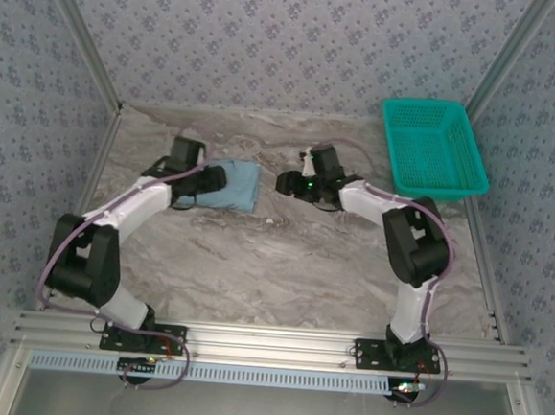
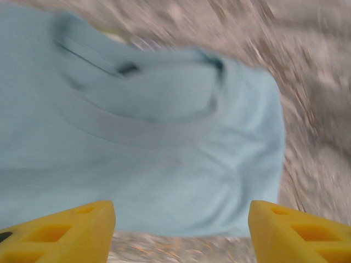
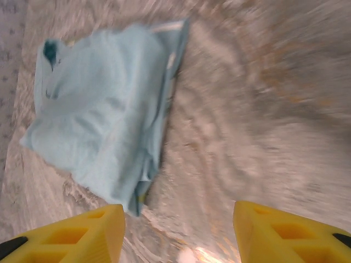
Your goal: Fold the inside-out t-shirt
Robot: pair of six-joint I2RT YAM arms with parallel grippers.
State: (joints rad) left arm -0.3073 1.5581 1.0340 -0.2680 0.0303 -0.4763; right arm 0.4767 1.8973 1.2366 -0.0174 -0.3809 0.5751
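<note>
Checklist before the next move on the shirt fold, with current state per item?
1. Fold: the t-shirt lies as a compact bundle on the table: ok.
2. Jaws of the left gripper apart, nothing clamped: ok.
3. Contact: left gripper clear of the cloth: cannot tell, it sits at the bundle's left edge.
4. Jaws of the right gripper apart, empty, off to the bundle's right: ok.
5. Folded edges aligned: cannot tell, both wrist views are blurred.
6. The basket stands apart from the t-shirt and both grippers: ok.
</note>
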